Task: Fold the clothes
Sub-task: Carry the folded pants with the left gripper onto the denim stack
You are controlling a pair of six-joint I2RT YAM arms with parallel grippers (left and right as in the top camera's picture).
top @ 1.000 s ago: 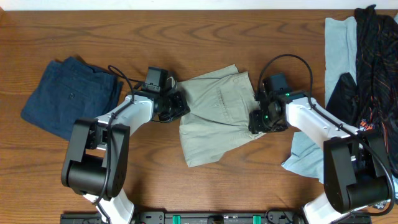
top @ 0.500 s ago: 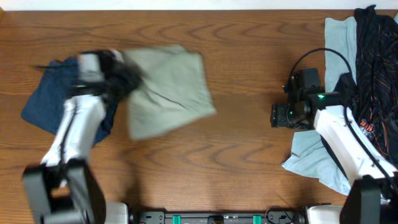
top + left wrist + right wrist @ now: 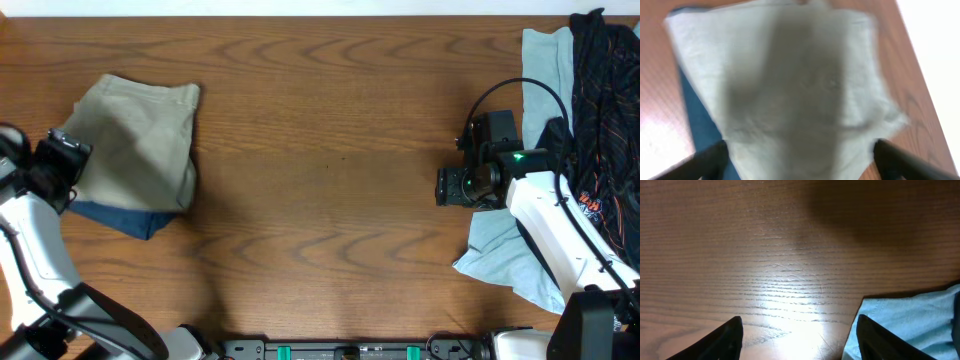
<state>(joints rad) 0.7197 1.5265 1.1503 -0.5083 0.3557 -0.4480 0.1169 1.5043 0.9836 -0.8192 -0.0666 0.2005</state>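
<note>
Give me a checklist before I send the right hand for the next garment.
1. Folded stack: ok. The khaki trousers lie on the navy trousers, whose edge shows beneath.
2. Left hand open: ok, its fingers are spread wide.
3. Left hand clear of the cloth: ok, it has risen well above it.
4. Right hand empty: ok, it is open over bare table.
5. Next garment close by: ok. The light-blue garment lies right beside the right hand.
6. Light-blue garment free to lift: not ok, the black-orange garment overlaps it.
</note>
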